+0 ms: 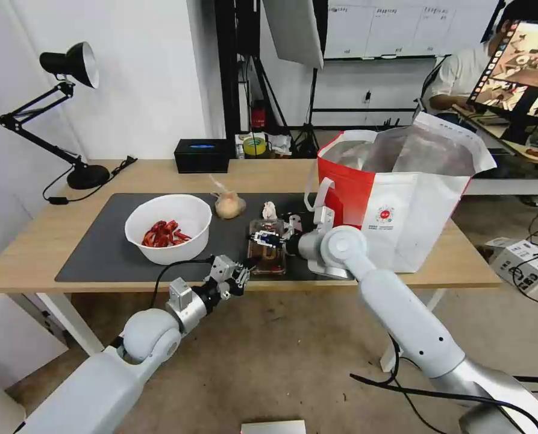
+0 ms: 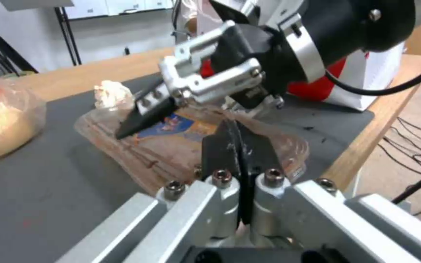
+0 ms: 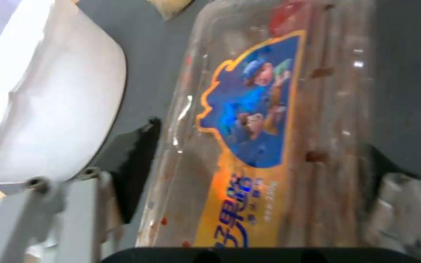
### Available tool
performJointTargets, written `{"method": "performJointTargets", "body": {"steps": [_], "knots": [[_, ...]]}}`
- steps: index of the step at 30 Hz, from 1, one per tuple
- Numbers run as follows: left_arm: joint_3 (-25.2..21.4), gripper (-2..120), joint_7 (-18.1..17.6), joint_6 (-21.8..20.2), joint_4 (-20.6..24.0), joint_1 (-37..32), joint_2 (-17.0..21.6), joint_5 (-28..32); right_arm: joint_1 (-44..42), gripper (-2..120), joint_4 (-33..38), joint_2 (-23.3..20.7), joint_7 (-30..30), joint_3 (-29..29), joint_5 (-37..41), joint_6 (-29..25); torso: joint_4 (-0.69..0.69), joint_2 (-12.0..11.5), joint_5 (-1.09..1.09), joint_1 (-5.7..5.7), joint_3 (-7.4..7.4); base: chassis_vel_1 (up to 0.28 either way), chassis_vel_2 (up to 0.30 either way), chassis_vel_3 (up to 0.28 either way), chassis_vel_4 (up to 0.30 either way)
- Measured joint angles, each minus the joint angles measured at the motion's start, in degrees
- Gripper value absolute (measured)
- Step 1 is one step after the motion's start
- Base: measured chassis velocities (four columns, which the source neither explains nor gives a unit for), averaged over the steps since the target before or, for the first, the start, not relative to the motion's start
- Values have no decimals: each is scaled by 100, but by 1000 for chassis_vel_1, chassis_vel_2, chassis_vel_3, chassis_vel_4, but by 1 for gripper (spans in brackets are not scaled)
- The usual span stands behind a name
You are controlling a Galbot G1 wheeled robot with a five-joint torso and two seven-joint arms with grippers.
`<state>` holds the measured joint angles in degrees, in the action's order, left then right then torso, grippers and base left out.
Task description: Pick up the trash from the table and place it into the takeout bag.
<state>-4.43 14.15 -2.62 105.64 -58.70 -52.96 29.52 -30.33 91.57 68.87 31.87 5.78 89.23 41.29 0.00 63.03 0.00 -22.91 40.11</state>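
Head view puts your right gripper over the clear hinged plastic tray at centre frame, on the grey mat of the table, with the takeout bag just right of it. Its fingers are spread, one on each long side of the tray. Your left gripper sits at the tray's near edge with its fingers pressed together, holding nothing, just above the tray's rim. Close the right fingers gently; I judge thin plastic will buckle or slip if squeezed hard. Keep the tray level so scraps stay in. The white bowl, knotted bag and tissue remain on the mat.
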Motion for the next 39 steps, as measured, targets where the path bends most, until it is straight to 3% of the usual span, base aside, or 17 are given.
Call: {"method": "performJointTargets", "body": {"steps": [4, 6, 14, 16, 19, 28, 36, 39], "knots": [[-28, 0, -2, 0, 17, -10, 17, 21, -12, 61, 0, 0, -5, 0, 0, 0, 1, 0, 0, 0, 0, 0, 0, 0, 0], [-134, 0, -5, 1, 99, -85, 30, 66, -64, 44, 13, 6, -12, -26, 1, 2, 2, 0, 1, 0, 1, 0, 0, 0, 0], [-321, 0, -7, 21, 211, -271, 60, 80, -171, 22, 65, -19, -49, -106, -5, 1, 1, 0, 1, 0, 0, 0, 0, 0, 0], [-492, 0, 36, 25, 296, -400, 140, 118, -233, 8, 90, -18, -105, -175, -23, -16, 1, 0, 0, 0, 0, 0, 0, 0, 0], [-671, 0, 74, 41, 373, -531, 215, 147, -268, 2, 119, -31, -183, -188, -66, -52, 1, 0, 0, 0, 0, 0, 0, 0, 0], [-1508, 0, 123, 289, 628, -1494, 242, 131, -394, 0, 553, -127, -426, -458, -217, -212, 1, -1, -1, 0, 0, 0, 0, 0, 0], [-2185, 0, 248, 298, 918, -2410, -97, -156, -462, 0, 1177, -420, -1121, -867, -136, -535, 1, -1, 0, 0, 0, 0, 0, 0, 0], [-2317, 8, 258, 298, 1048, -2602, -238, -236, -426, 0, 1386, -506, -1384, -1082, 57, -816, 0, -1, 1, 0, 0, 0, 0, 0, 0]]}}
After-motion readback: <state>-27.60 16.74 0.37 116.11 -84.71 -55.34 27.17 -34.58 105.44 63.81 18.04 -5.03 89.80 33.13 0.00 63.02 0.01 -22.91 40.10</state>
